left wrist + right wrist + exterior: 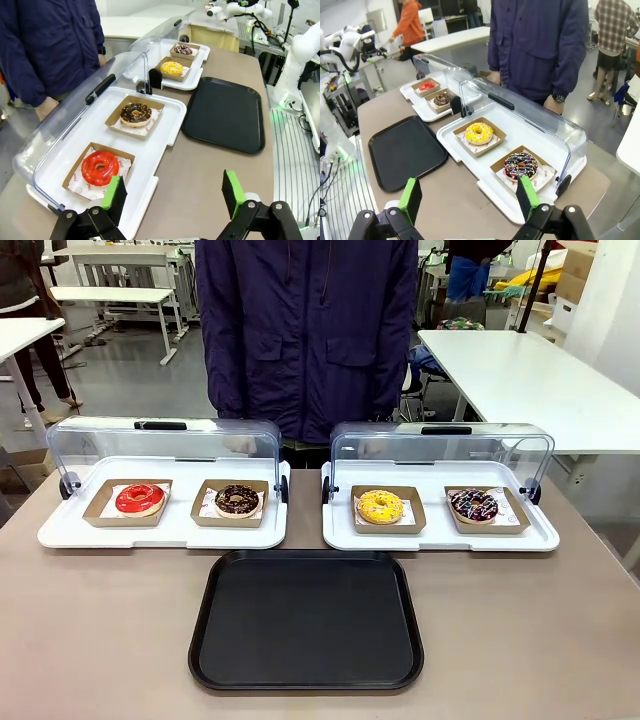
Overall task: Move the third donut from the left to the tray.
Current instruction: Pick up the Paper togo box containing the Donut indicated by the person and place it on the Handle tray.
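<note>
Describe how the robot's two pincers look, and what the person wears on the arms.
The left pincer and the right pincer look alike: two black fingers with bright green pads on black links with silver bolts. The person wears dark blue jacket sleeves and a dark wristwatch.

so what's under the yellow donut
The donut lies on a white paper liner in a brown cardboard holder, on the right white display tray. The paper directly beneath it is covered.
</note>
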Tool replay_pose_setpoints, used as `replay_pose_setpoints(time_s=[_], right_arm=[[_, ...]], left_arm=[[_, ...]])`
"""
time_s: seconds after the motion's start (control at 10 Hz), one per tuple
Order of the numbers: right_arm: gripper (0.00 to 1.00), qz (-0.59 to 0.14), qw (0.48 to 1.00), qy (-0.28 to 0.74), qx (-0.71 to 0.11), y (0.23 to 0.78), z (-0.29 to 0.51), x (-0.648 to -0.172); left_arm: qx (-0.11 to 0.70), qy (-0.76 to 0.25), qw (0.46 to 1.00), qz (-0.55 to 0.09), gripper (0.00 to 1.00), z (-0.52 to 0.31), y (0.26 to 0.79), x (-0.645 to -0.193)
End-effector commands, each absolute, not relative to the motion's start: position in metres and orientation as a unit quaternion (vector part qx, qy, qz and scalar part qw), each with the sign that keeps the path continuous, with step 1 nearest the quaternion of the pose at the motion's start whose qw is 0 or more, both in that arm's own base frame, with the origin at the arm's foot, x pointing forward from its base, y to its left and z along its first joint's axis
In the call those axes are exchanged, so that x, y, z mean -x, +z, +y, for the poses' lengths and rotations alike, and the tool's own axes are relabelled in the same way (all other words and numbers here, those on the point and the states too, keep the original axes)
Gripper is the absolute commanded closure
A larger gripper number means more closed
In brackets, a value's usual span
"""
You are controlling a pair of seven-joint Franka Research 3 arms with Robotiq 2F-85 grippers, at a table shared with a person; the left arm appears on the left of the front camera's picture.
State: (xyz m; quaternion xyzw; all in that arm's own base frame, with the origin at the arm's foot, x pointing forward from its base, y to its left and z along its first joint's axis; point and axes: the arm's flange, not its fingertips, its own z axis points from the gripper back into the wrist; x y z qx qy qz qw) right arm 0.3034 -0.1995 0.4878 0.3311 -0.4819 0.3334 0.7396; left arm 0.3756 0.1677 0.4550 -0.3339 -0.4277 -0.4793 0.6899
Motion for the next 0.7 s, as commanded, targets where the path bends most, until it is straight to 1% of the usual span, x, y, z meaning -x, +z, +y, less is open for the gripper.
replay_pose_setpoints(time_s=[0.0, 0.6], right_arm=[[0.0, -0.496, 0.728, 0.341, -0.328, 0.4894, -0.2012, -0.307], [0.0, -0.496, 0.728, 0.341, -0.328, 0.4894, -0.2012, -0.307]], left_arm=[[0.336, -0.48, 0.688, -0.428, 0.0, 0.1689, 0.4575, -0.3753], [0.336, -0.48, 0.688, -0.428, 0.0, 0.1689, 0.4575, -0.3753]])
